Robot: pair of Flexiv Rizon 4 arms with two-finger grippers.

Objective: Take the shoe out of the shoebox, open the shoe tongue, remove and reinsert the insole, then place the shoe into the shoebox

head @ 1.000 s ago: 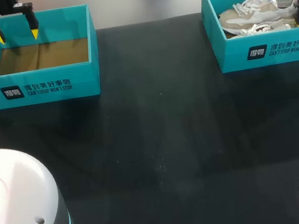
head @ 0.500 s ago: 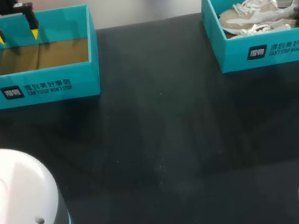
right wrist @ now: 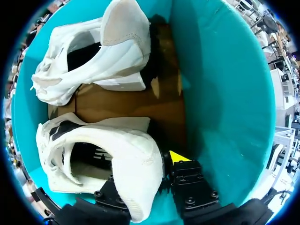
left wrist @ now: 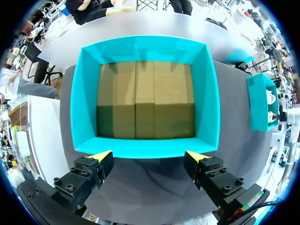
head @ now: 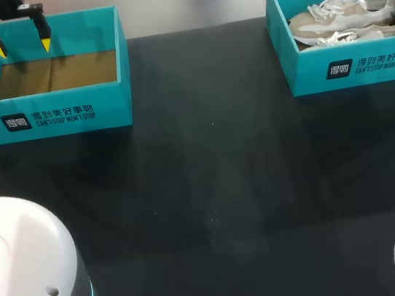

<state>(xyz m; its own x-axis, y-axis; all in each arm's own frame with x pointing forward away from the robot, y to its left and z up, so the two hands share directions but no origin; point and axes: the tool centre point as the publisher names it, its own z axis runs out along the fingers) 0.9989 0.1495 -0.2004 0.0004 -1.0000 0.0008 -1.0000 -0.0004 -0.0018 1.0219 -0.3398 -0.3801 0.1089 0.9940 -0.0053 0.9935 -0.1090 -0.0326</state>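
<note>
You had on record one black table (head: 211, 190), matte-topped, bearing everything seen from the head view. You also had one teal box (head: 114, 101), open at the top, standing at the table's far left corner. It carried black print on its near wall and had a brown cardboard floor (left wrist: 145, 101) creased into lengthwise panels.

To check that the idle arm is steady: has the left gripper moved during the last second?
No. The left gripper keeps its place, open, against the far wall of the empty shoebox.
</note>
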